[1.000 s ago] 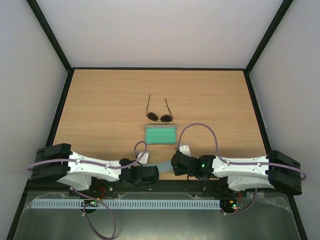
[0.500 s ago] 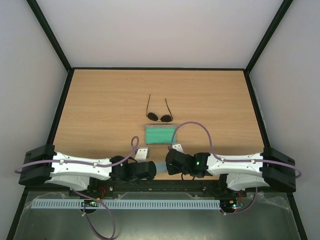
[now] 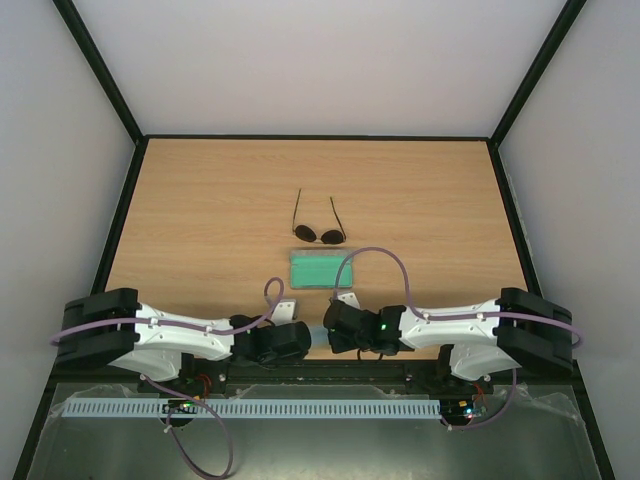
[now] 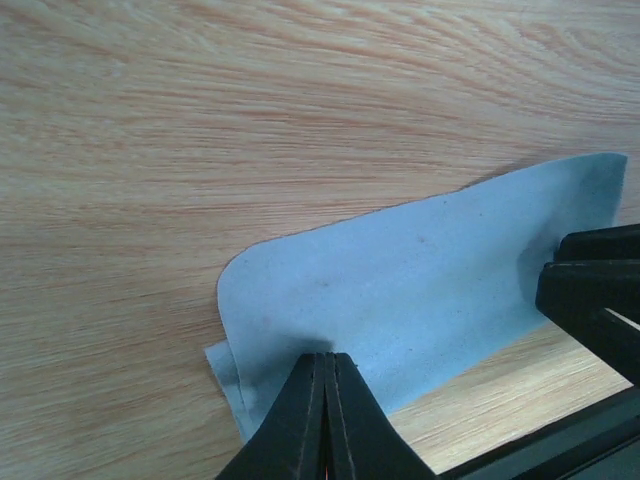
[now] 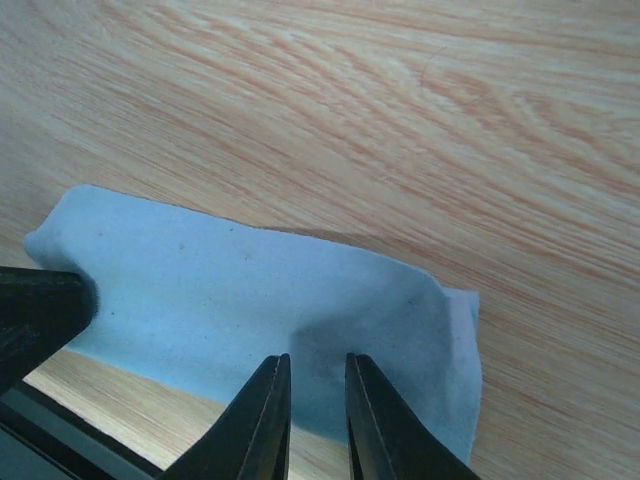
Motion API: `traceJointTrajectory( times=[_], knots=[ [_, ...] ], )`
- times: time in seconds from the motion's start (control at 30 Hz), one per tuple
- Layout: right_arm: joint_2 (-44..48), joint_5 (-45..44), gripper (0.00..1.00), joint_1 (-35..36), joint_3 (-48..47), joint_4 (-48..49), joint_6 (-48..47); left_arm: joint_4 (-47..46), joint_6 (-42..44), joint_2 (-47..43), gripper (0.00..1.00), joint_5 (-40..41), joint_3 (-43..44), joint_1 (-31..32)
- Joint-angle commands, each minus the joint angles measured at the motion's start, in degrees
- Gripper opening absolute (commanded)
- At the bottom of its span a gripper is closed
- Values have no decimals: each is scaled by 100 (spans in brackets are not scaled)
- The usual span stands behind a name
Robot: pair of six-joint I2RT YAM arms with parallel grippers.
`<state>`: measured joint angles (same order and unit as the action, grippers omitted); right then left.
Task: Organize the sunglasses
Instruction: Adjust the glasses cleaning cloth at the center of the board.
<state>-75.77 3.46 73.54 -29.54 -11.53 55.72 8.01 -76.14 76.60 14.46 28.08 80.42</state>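
The sunglasses [image 3: 318,230], two round dark lenses on a thin black frame, lie mid-table with their arms pointing away. Just nearer lies the case [image 3: 321,270], open, its teal inside up. At the table's near edge a light blue cloth [image 4: 420,280] [image 5: 250,300] lies between both grippers; from above only a sliver of the cloth [image 3: 318,337] shows. My left gripper [image 4: 327,358] [image 3: 305,338] is shut on the cloth's left end, which curls up there. At the cloth's right end my right gripper [image 5: 317,358] [image 3: 331,330] stands narrowly open, with cloth showing in the gap.
The wooden table [image 3: 200,200] has a black rim and white walls at the back and both sides. Both arms lie low along the near edge, their purple cables looping above them. Each gripper shows at the edge of the other's wrist view.
The right gripper has drawn in toward the middle over the cloth, moving left. The left gripper has shut. Sunglasses and case have not moved.
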Motion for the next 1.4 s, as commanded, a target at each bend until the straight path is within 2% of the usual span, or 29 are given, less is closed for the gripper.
traceJointTrajectory(
  times=[0.0,0.23,0.4,0.8,0.9,0.97,1.03,1.13,1.2,1.37],
  knots=[
    [115,-410,20,29,-48,-389,87,-109,-71,39,2,-129,-182,-42],
    [204,-676,26,27,32,-811,144,-141,-124,205,2,-154,-272,-42],
    [428,-914,27,20,59,-1114,200,-133,-85,273,2,-110,-268,-94],
    [708,-1172,28,-281,-56,-1424,105,103,712,116,3,-14,-22,-849],
    [813,-1147,28,-356,-171,-1497,55,492,809,-53,7,-72,281,-867],
    [879,-1073,29,-367,-215,-1523,68,667,753,-285,13,-113,382,-765],
    [899,-922,32,-366,-200,-1439,90,796,671,-544,26,-186,386,-688],
    [790,-770,33,-366,-136,-1318,150,959,545,-926,41,-267,264,-642],
    [701,-685,33,-366,-73,-1206,189,1046,528,-1095,45,-285,185,-645],
    [476,-424,32,-358,26,-810,257,1201,551,-1240,46,-233,26,-730]
  ],
)
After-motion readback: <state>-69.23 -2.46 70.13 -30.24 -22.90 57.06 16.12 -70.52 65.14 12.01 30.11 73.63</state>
